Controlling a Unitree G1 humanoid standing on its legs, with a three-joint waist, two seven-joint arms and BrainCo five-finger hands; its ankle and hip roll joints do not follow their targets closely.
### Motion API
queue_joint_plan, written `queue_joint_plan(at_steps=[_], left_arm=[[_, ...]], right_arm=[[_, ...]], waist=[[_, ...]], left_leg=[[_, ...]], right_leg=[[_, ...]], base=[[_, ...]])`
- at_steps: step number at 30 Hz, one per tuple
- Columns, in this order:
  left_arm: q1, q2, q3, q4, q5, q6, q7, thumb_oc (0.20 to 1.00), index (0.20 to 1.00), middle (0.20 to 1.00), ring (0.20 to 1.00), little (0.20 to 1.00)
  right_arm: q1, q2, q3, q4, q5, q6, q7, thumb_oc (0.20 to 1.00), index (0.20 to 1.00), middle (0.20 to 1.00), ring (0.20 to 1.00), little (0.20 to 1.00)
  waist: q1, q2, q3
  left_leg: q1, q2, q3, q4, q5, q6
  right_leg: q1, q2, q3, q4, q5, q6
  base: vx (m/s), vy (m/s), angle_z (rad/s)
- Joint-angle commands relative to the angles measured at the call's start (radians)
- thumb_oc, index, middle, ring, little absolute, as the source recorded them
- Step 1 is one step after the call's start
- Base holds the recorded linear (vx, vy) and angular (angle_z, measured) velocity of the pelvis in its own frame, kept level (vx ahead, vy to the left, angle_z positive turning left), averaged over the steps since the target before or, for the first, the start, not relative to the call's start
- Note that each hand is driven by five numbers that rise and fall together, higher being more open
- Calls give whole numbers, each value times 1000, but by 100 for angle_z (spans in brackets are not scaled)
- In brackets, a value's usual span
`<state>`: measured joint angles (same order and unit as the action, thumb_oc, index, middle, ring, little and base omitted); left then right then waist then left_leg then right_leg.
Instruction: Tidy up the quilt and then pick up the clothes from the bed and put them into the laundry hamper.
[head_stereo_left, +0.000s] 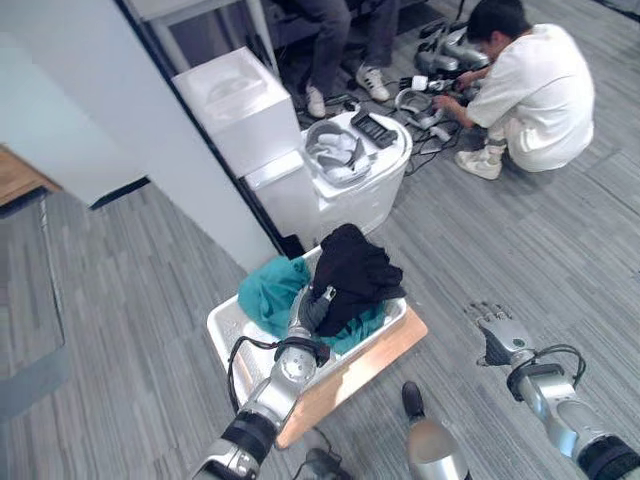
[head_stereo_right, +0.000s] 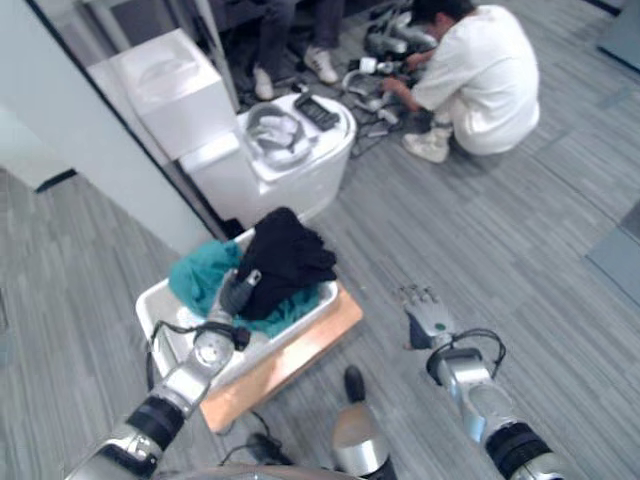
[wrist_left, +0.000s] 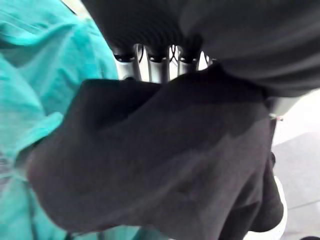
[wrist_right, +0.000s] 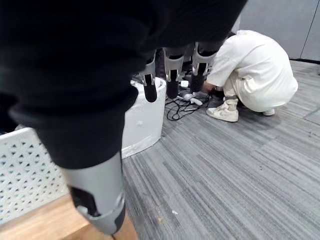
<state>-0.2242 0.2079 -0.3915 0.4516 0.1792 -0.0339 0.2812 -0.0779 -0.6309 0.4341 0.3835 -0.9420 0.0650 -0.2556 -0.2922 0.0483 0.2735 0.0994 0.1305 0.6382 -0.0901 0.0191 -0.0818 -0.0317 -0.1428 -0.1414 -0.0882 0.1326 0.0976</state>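
A white perforated laundry hamper (head_stereo_left: 225, 325) stands on a wooden board (head_stereo_left: 365, 362) on the grey floor. It holds a teal cloth (head_stereo_left: 268, 290) with a black garment (head_stereo_left: 355, 265) heaped on top and hanging over the far rim. My left hand (head_stereo_left: 306, 310) reaches into the hamper and grips the black garment (wrist_left: 165, 165), which drapes across it beside the teal cloth (wrist_left: 45, 65). My right hand (head_stereo_left: 500, 332) hovers over bare floor to the right of the hamper, open and holding nothing, its fingers (wrist_right: 172, 70) straight.
Just behind the hamper are a round white bin (head_stereo_left: 370, 195) with items on top and a white box (head_stereo_left: 235, 100). A pale panel (head_stereo_left: 130, 140) stands at the left. A person in white (head_stereo_left: 535, 90) crouches among cables at the back right; another person's legs (head_stereo_left: 340, 45) are further back.
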Motion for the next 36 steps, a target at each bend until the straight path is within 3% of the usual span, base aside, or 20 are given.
queue_joint_plan(at_steps=[1, 2, 6, 10, 16, 19, 26, 28, 33, 34, 36], left_arm=[[-77, 29, 10, -49, 19, -30, 37, 200, 200, 200, 200, 200], [-68, 30, 18, -48, 11, -21, 37, 1000, 1000, 1000, 1000, 1000], [-30, 39, 74, -26, -31, 15, 52, 1000, 1000, 1000, 1000, 1000], [-20, 70, 130, -53, -55, 10, 85, 1000, 1000, 1000, 1000, 1000], [37, 133, 243, -141, -113, -47, 135, 1000, 1000, 1000, 1000, 1000], [120, 121, 296, -135, -165, -50, 143, 1000, 1000, 1000, 1000, 1000], [262, 98, 353, 93, -170, 5, 121, 1000, 1000, 1000, 1000, 1000], [299, 64, 369, 272, -179, 32, 115, 1000, 1000, 1000, 1000, 1000], [322, 24, 380, 487, -187, 54, 102, 1000, 1000, 1000, 1000, 1000], [322, 19, 362, 596, -146, 65, 81, 1000, 1000, 1000, 1000, 1000], [320, 22, 359, 618, -134, 73, 71, 1000, 1000, 1000, 1000, 1000]], right_arm=[[-92, 18, -46, 15, -1, 22, -59, 1000, 1000, 1000, 1000, 1000], [-89, 27, -48, 20, 4, 26, -59, 1000, 1000, 1000, 1000, 1000], [-65, 72, -60, 61, 38, 41, -47, 1000, 1000, 1000, 1000, 1000], [-34, 88, -75, 104, 73, 43, -38, 1000, 1000, 1000, 1000, 1000], [30, 177, -141, 385, 269, 41, -36, 1000, 1000, 1000, 1000, 1000], [42, 228, -187, 515, 385, 40, -37, 1000, 1000, 1000, 1000, 1000], [50, 299, -267, 706, 530, 49, -17, 1000, 1000, 1000, 1000, 1000], [50, 324, -288, 772, 577, 55, -8, 1000, 1000, 1000, 1000, 1000], [43, 349, -285, 795, 612, 51, -10, 1000, 1000, 1000, 1000, 1000], [37, 359, -265, 804, 614, 44, -3, 1000, 1000, 1000, 1000, 1000], [35, 362, -258, 804, 617, 42, -5, 1000, 1000, 1000, 1000, 1000]], waist=[[24, 21, 26], [31, 19, 25], [66, 3, 14], [93, -13, -2], [136, -29, -46], [154, -31, -62], [181, -35, -82], [191, -38, -90], [201, -44, -99], [204, -46, -102], [204, -47, -103]], left_leg=[[57, 78, -25, 3, -55, -73], [55, 80, -29, 3, -54, -74], [53, 89, -53, 3, -53, -75], [56, 100, -57, 3, -30, -74], [82, 102, -93, 3, -36, -75], [91, 99, -105, 3, -38, -72], [102, 94, -119, 3, -44, -66], [106, 92, -120, 3, -47, -64], [111, 87, -119, 3, -53, -60], [114, 85, -111, 3, -59, -58], [116, 84, -109, 3, -61, -58]], right_leg=[[9, -52, -54, 1, -128, 111], [11, -52, -59, 1, -127, 110], [29, -47, -83, 1, -130, 102], [53, -35, -105, 1, -120, 85], [113, -32, -138, 1, -136, 73], [128, -33, -146, 1, -139, 70], [148, -33, -158, 1, -145, 64], [155, -34, -163, 1, -145, 64], [154, -37, -162, 1, -143, 65], [151, -42, -163, 1, -139, 67], [150, -43, -163, 1, -137, 68]], base=[[-11, -28, 36], [-7, -28, 26], [1, -39, 11], [-31, -61, 30], [10, -4, 20], [5, 13, 14], [-1, 23, 6], [0, 33, 7], [-2, 41, 2], [-13, 69, -4], [-6, 35, -1]])
